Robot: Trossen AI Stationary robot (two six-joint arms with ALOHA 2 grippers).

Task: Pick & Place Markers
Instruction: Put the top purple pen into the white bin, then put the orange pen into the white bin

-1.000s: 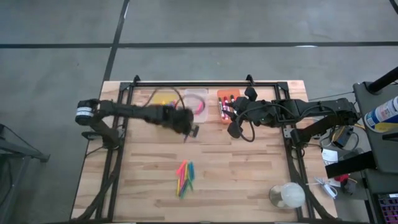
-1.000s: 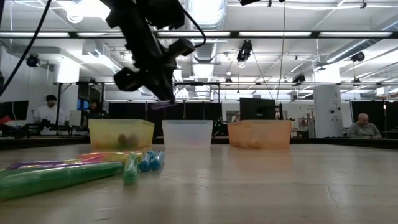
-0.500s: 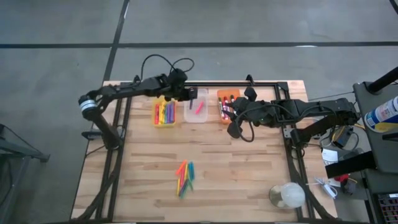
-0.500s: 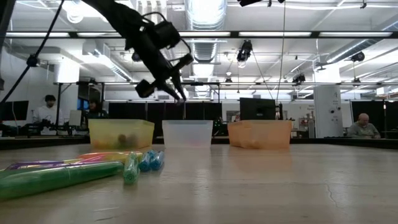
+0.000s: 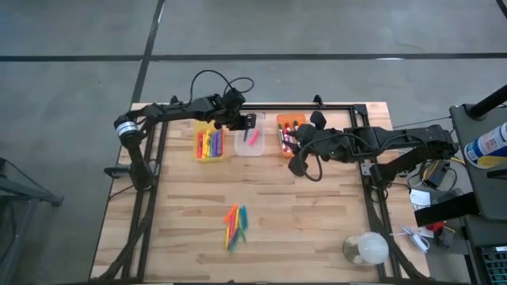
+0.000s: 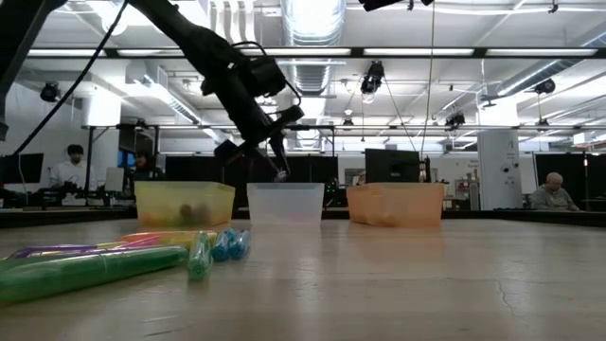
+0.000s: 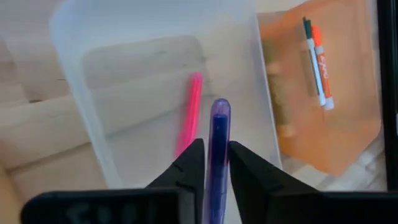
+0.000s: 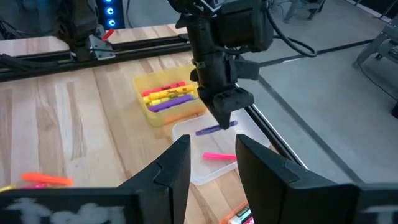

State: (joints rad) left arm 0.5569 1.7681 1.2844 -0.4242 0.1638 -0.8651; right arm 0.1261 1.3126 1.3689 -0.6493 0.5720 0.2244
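Note:
My left gripper (image 5: 248, 121) hangs over the clear bin (image 5: 252, 136) at the table's far edge, starting to open on a purple marker (image 7: 217, 140). One pink marker (image 7: 188, 118) lies on that bin's floor. The yellow bin (image 5: 209, 143) holds several markers, and the orange bin (image 5: 287, 131) holds a few. A small pile of loose markers (image 5: 235, 226) lies on the wood toward the near edge. My right gripper (image 5: 291, 144) waits, open, beside the orange bin. My left gripper still has the purple marker's barrel (image 8: 214, 129) between its two fingers (image 7: 189, 165), coming from above and pointing down. The fingers lie across the marker. It lies about level, lifted clear above the clear bin, with both ends sticking out past the fingers.
The three bins stand in a row along the far edge, against a black rail (image 5: 269, 105). A round pale object (image 5: 366, 249) sits at the near right corner. Bare wood lies between the bins and the loose pile.
My left gripper has carried the purple marker from over the middle of the table toward the far edge, and now stands over the clear bin after a small shift to the right. It has begun to open on the marker. The right arm has kept still.

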